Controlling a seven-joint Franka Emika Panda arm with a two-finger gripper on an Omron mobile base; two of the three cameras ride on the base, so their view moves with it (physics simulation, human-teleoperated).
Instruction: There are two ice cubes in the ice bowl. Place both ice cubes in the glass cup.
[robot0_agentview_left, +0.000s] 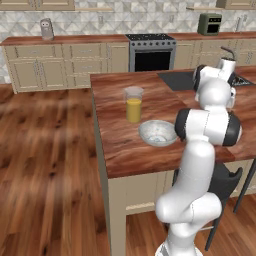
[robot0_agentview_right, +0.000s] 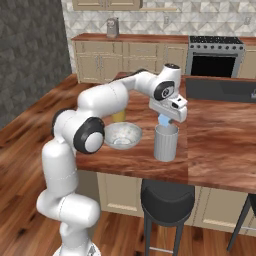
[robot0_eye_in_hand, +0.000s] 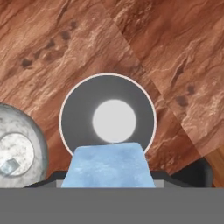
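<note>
ice cube (robot0_eye_in_hand: 108, 165) pinched in gripper (robot0_agentview_right: 164, 120), poised right over glass cup (robot0_agentview_right: 166, 142) mouth for a clean drop. second cube (robot0_eye_in_hand: 9, 165) waiting in ice bowl (robot0_agentview_right: 122, 135), at nine o'clock of cup on surface (robot0_agentview_right: 220, 140).

Kitchen island counter (robot0_agentview_left: 115, 145) with reddish-brown wood-grain top and the vessels standing on it.

The top rests on a cream base above a wooden floor (robot0_agentview_left: 45, 150). Three vessels stand directly on the wood near its front edge: a tall glass of orange liquid (robot0_agentview_left: 133, 104), the shallow ice bowl (robot0_agentview_left: 158, 133) just in front of it, and the greyish glass cup (robot0_agentview_right: 166, 142) beside the bowl, near the counter's front edge. One small ice cube (robot0_eye_in_hand: 10, 165) lies inside the bowl. A dark inset panel (robot0_agentview_left: 177, 80) sits flush in the far part of the top.
</note>
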